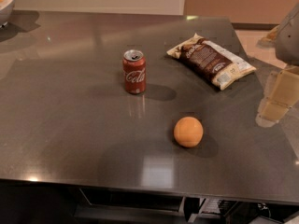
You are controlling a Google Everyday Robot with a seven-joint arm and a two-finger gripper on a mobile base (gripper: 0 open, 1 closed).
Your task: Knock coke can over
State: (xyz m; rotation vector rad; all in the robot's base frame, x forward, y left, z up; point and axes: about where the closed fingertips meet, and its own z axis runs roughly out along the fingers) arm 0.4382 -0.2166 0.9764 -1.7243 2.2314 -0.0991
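Note:
The coke can (pixel 134 72) is red with white script and a silver top. It stands upright near the middle of the dark grey table (pixel 65 125). My gripper (pixel 279 97) hangs at the right edge of the camera view, above the table's right side. It is well to the right of the can and apart from it, with the snack bag between them.
A brown-and-white snack bag (pixel 211 59) lies flat to the right of and behind the can. A round orange (pixel 188 131) sits in front of and to the right of the can. A bowl (pixel 5 6) stands at the far left corner. The table's front edge runs along the bottom.

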